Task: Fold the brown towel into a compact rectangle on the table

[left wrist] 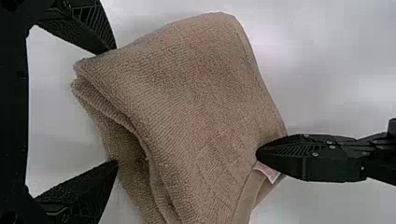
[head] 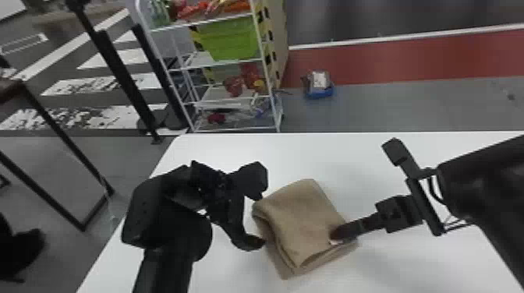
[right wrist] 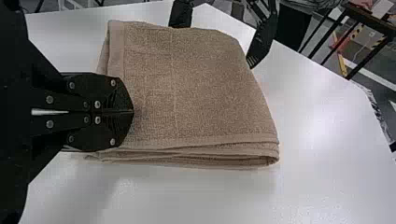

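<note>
Closest up, the black left arm point(head: 165, 265) is poking in from the bottom of the head view, with the right arm point(head: 483, 187) coming in from the side. White table point(head: 393, 269) next, and the brown towel point(head: 300, 222) is sitting on it between both grippers. I'm guessing we're looking at the late tidying stage, since it's already lying in a small layered stack. Next move is probably calling for the left gripper point(head: 261, 220) to square up the folded side while the right one is pinning the far corner, and pushing too hard could be skewing the layers, imo. Towel's looking soft and fuzzy, roughly rectangular but sitting askew, with the top layer lying pretty flat and lower ones peeking out along the edges. As for the fingers, the left pair is standing apart right by that folded side, and the right gripper point(right wrist: 133, 111) is pressing its fingers together, tips resting on the cloth, no fabric visibly pinched. Little white label point(left wrist: 267, 172) is sticking out just beside them
</note>
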Available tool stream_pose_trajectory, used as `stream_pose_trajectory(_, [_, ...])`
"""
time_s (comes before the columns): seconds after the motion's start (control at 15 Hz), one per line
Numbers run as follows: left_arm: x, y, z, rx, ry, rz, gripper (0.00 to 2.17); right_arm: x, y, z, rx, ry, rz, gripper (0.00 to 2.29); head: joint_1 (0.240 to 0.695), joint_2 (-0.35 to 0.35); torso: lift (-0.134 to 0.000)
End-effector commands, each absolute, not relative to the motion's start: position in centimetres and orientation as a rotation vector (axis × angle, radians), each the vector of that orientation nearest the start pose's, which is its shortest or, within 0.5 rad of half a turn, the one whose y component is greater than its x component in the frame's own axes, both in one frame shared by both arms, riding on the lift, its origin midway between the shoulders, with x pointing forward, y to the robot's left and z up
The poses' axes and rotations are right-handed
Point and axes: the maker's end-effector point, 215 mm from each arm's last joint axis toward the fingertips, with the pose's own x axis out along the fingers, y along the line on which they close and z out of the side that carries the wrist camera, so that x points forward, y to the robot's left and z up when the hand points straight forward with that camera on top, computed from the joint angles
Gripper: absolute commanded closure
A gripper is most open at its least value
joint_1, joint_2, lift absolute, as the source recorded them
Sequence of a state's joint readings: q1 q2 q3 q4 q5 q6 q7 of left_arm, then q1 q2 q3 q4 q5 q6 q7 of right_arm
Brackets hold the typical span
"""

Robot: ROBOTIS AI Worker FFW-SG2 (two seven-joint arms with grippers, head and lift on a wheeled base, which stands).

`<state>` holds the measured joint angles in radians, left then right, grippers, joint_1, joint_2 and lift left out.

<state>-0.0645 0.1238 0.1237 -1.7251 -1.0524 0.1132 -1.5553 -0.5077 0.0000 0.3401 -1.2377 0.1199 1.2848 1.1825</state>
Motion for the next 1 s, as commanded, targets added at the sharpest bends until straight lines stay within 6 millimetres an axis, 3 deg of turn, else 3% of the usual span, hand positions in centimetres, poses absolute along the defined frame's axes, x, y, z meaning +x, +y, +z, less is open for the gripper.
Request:
stream_pose_trajectory(0.0, [45.8, 26.3, -44.7, 0.927, 0.838, -1.047, 0.09, 45.3, 2.4, -44.8, 0.283, 1.19, 1.132, 2.26, 0.695, 0.313, -0.124])
stream_pose_trajectory(0.33, [48.4, 32.9, -41.9, 0.857, 0.768, -0.834, 0.09, 45.2, 2.6, -44.4, 0.309, 1.182, 1.143, 2.26, 0.695, 0.35, -0.124])
stream_pose_trajectory(0.53, [50.8, 36.0, -38.7, 0.54, 0.621, -0.603, 0.07, 45.2, 2.8, -42.9, 0.342, 1.152, 1.15, 2.26, 0.695, 0.35, -0.124])
stream_pose_trajectory(0.67, [50.8, 36.5, -38.5, 0.372, 0.547, -0.513, 0.07, 45.2, 3.1, -41.4, 0.379, 1.118, 1.165, 2.26, 0.695, 0.35, -0.124])
stream_pose_trajectory(0.93, [49.3, 36.6, -40.6, 0.244, 0.551, -0.375, 0.07, 45.6, 3.7, -38.1, 0.449, 1.033, 1.21, 2.26, 0.695, 0.35, -0.124])
